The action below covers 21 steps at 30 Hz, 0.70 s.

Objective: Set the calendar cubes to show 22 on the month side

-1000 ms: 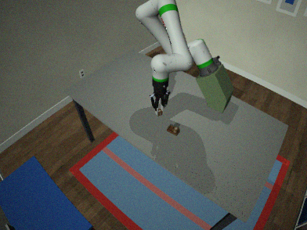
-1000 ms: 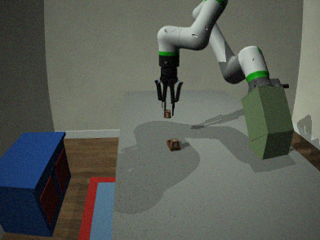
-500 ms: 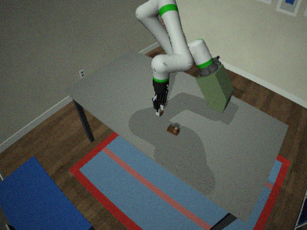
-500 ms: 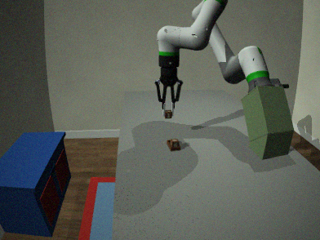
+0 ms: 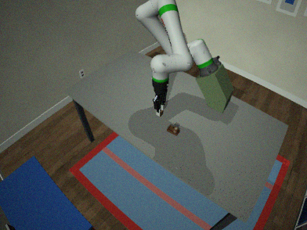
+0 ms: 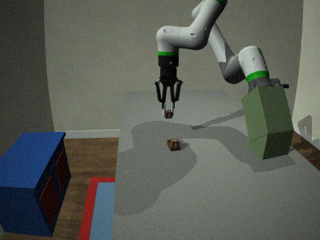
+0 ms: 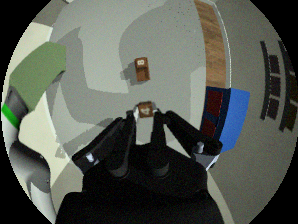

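Observation:
My gripper [image 6: 168, 111] hangs well above the grey table, shut on a small brown calendar cube [image 6: 168, 114], which also shows between the fingertips in the wrist view [image 7: 145, 107] and in the top view [image 5: 159, 113]. The brown calendar tray [image 5: 171, 128] lies on the table below and to the right of the gripper, with a second cube inside it. The tray also shows in the exterior view [image 6: 174, 144] and in the wrist view [image 7: 141, 68]. The digits on the cubes are too small to read.
The arm's green base block [image 6: 267, 122] stands on the table at the right. A blue cabinet [image 6: 30, 180] stands on the floor to the left of the table. A red and blue mat [image 5: 149, 188] lies on the floor by the table's edge.

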Each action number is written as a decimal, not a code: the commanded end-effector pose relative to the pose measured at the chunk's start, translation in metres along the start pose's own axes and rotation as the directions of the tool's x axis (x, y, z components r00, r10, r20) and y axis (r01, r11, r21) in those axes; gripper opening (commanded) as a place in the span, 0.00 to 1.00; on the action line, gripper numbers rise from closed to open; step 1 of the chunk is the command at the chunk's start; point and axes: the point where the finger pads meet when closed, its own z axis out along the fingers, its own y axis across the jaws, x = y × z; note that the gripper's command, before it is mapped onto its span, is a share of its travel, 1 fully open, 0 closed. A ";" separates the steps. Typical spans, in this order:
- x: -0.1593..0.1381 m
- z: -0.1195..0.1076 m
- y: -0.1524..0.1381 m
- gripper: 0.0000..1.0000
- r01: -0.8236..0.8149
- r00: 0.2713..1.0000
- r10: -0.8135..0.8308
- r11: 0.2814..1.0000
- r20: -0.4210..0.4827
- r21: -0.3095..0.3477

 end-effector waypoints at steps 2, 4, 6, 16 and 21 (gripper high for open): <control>0.000 0.000 0.000 0.17 0.000 1.000 0.000 1.000 0.000 0.000; 0.000 0.000 0.000 0.17 0.000 1.000 0.000 1.000 0.000 0.000; 0.000 0.000 0.000 0.17 0.000 1.000 0.000 1.000 0.000 0.000; 0.000 0.015 0.000 0.17 -0.001 1.000 0.001 1.000 0.001 0.000; 0.000 0.032 0.000 0.17 -0.001 1.000 0.001 1.000 0.001 0.000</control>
